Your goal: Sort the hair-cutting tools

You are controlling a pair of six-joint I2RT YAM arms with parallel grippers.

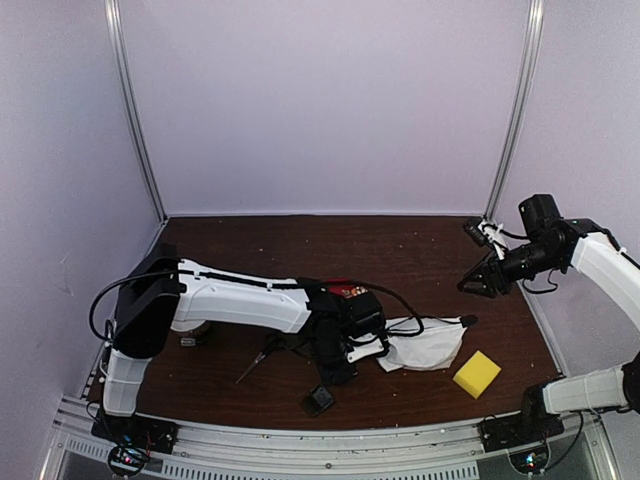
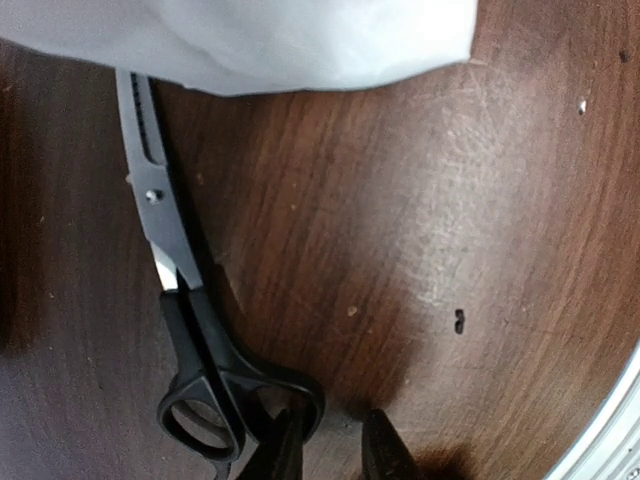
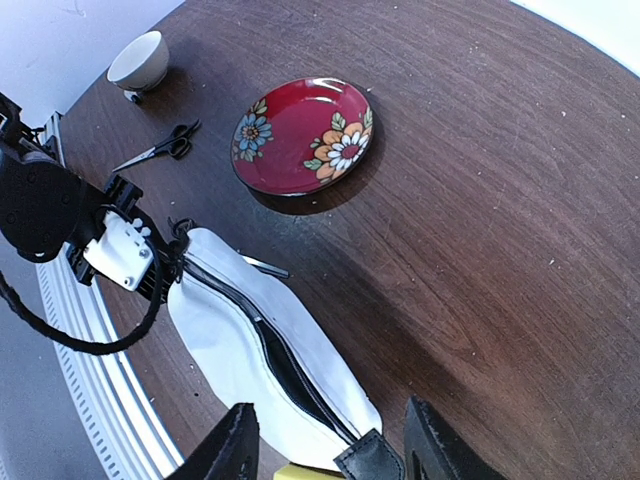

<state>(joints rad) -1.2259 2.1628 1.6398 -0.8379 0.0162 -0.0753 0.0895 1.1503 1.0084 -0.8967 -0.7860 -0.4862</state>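
The left arm point(image 1: 240, 300), white pouch point(image 1: 430, 345) and scissors point(image 2: 167, 240) crowded the table's point(image 1: 300, 240) near middle, while its far half lay open.

Dark wood-grain bench point(image 2: 430, 200), pretty scuffed, with pale specks all over

The scissors point(image 2: 178, 268) have dull grey metal blades and smooth black plastic handles with a slight sheen. The white pouch point(image 3: 250, 340) looks like smooth matt fabric, with a black zip point(image 3: 285, 365). The red plate point(image 3: 290, 165) is properly glossy, glazed, with painted flowers. The white bowl point(image 3: 140, 60) is shiny too. The yellow sponge point(image 1: 477, 373) looks matt.
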